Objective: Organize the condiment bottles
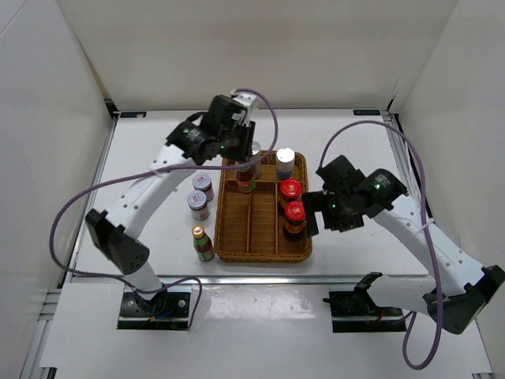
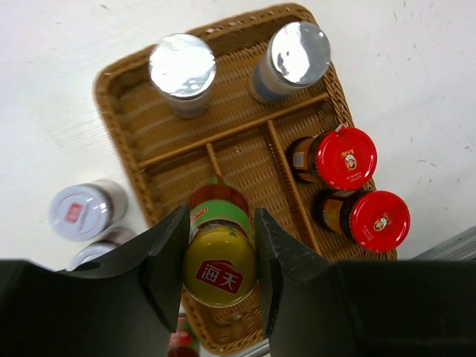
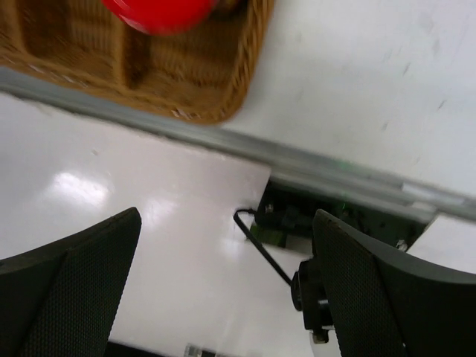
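While over left half of wicker tray (image 2: 104, 89), pinching green yellow-capped bottle (image 2: 220, 271) upright in left gripper (image 2: 221, 223) for placement, with right gripper (image 3: 227, 223) spread.

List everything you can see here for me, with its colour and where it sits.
table: one, white, under everything.
wicker tray: one, brown, divided, mid-table.
silver-capped bottles: two, shiny tops, in the tray's far cross slot.
red-capped bottles: two, dark with red caps, in the tray's right slot.
grey-lidded jars: two, grey tops, on the table left of the tray.
green bottles: two, yellow caps; one on the table by the tray's near left corner, one held over the tray.
left gripper: one, black, closed on that green bottle.
right gripper: one, black, open, empty, right of the tray.
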